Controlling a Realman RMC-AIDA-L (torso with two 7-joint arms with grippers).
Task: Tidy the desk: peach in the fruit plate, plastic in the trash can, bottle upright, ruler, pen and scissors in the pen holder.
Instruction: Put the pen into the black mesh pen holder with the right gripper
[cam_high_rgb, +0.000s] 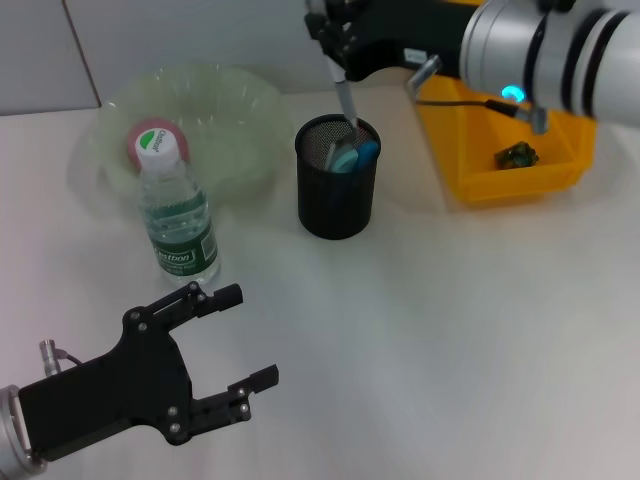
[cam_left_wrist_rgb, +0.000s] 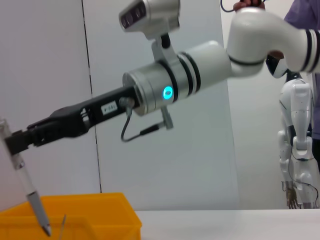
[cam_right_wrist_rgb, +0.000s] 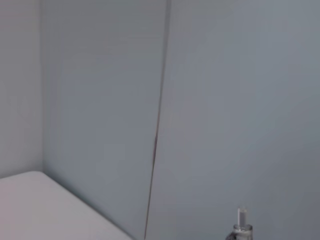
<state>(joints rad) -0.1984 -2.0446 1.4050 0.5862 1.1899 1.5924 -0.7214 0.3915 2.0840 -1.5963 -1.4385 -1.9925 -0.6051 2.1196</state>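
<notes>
**Pen going into the holder**

The right gripper (cam_high_rgb: 335, 45) holds the thin grey pen (cam_high_rgb: 345, 100) tight, tip down, over the black mesh pen holder (cam_high_rgb: 337, 190) near the tabletop's far edge. Blue-handled scissors (cam_high_rgb: 352, 155) already stand inside. Next, it likely needs to lower the pen and let go. The left gripper (cam_high_rgb: 235, 340) waits open at the near left corner, beside the upright clear water bottle (cam_high_rgb: 178, 215).

My left end effector (cam_high_rgb: 232, 340) was matt black plastic; the pen holder (cam_high_rgb: 337, 190) black wire mesh; the bottle (cam_high_rgb: 178, 222) clear glossy plastic.
</notes>
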